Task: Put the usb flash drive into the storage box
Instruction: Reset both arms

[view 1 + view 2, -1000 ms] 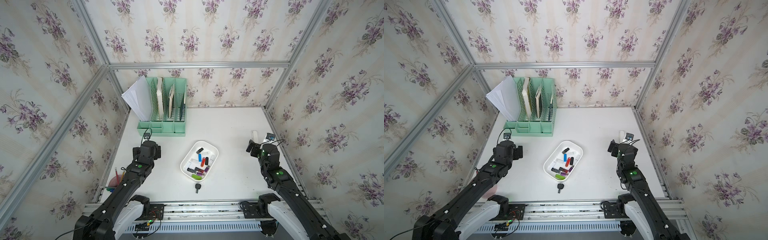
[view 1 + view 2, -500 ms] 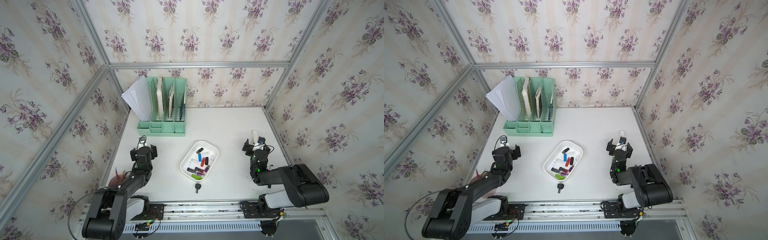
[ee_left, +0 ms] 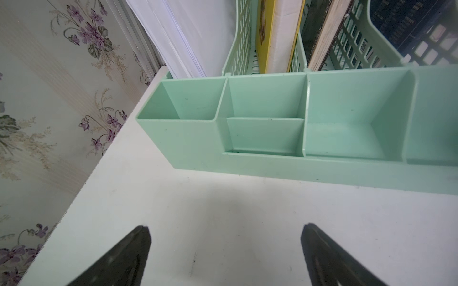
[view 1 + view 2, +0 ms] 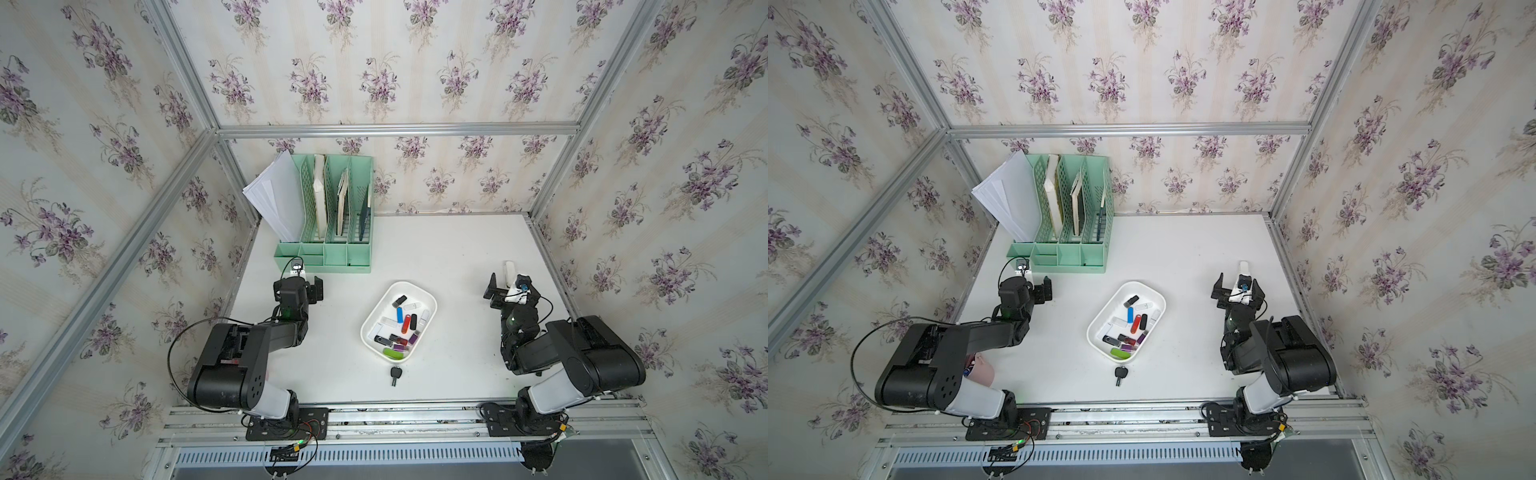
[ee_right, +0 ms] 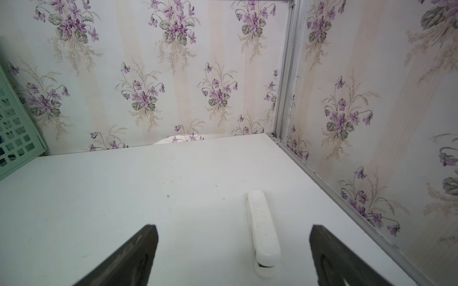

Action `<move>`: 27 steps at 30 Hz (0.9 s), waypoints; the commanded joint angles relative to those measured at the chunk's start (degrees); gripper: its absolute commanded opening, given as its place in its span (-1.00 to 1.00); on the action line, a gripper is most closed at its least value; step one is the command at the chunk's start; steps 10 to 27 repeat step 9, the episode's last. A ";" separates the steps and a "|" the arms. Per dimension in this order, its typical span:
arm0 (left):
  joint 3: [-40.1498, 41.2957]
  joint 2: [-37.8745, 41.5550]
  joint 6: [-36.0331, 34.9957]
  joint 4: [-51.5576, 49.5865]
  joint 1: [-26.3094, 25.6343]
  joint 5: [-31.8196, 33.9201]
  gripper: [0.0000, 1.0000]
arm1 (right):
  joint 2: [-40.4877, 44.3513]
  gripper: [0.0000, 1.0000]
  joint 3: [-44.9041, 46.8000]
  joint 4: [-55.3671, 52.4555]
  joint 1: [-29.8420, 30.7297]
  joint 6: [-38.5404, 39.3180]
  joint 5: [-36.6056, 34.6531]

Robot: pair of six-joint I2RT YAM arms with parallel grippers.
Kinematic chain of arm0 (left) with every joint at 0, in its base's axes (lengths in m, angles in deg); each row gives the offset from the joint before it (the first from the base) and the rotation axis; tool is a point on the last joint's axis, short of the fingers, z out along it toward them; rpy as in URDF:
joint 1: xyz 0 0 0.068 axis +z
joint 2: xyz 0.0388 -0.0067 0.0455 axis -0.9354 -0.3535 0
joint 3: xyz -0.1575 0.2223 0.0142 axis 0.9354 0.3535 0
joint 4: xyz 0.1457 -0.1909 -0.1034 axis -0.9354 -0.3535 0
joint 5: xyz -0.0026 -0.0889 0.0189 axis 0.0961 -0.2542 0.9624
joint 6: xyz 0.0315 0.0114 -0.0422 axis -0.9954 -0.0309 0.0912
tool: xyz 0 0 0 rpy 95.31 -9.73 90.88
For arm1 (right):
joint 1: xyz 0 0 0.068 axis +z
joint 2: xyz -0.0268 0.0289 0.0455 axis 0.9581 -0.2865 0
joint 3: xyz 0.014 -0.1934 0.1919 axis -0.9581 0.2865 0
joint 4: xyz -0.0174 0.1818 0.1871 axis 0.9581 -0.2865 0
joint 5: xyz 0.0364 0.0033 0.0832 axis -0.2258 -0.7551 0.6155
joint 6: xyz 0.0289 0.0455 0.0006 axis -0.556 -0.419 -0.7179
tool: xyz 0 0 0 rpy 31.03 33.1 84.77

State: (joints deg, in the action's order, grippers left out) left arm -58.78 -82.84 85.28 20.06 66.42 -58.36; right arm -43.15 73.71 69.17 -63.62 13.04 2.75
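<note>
The white storage box (image 4: 375,308) (image 4: 1105,306) sits mid-table and holds several coloured flash drives, among them a red one (image 4: 406,323). A small black usb flash drive (image 4: 395,375) (image 4: 1120,375) lies on the table just outside the box's near end. My left gripper (image 4: 306,280) (image 3: 225,247) is open and empty, far left of the box, facing the green organizer. My right gripper (image 4: 508,279) (image 5: 233,247) is open at the far right. Neither wrist view shows the box or the drives.
A mint-green file organizer (image 4: 328,232) (image 3: 272,138) with papers and books stands at the back left. A white stapler (image 4: 508,268) (image 5: 262,232) lies on the table ahead of my right gripper's fingers, near the right wall. A pink cup (image 4: 980,370) sits beside the table's left edge.
Both arms have lowered their grippers a little. The grippers stay open and empty; the box and the black drive have not moved.
</note>
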 commanded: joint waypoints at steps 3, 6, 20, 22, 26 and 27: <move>-0.33 0.30 -0.42 0.29 0.06 -0.07 0.98 | 0.37 1.00 -0.75 -1.71 -0.43 -0.88 -0.19; -0.31 0.26 -0.40 0.33 0.06 -0.08 0.98 | 0.19 1.00 -0.61 -1.16 -0.37 -0.69 -0.17; -0.34 0.14 -0.40 0.43 0.07 -0.08 0.98 | 0.07 1.00 -0.36 -0.33 -0.40 -0.57 -0.17; -0.34 0.14 -0.40 0.43 0.07 -0.08 0.98 | 0.07 1.00 -0.36 -0.33 -0.40 -0.57 -0.17; -0.34 0.14 -0.40 0.43 0.07 -0.08 0.98 | 0.07 1.00 -0.36 -0.33 -0.40 -0.57 -0.17; -0.34 0.14 -0.40 0.43 0.07 -0.08 0.98 | 0.07 1.00 -0.36 -0.33 -0.40 -0.57 -0.17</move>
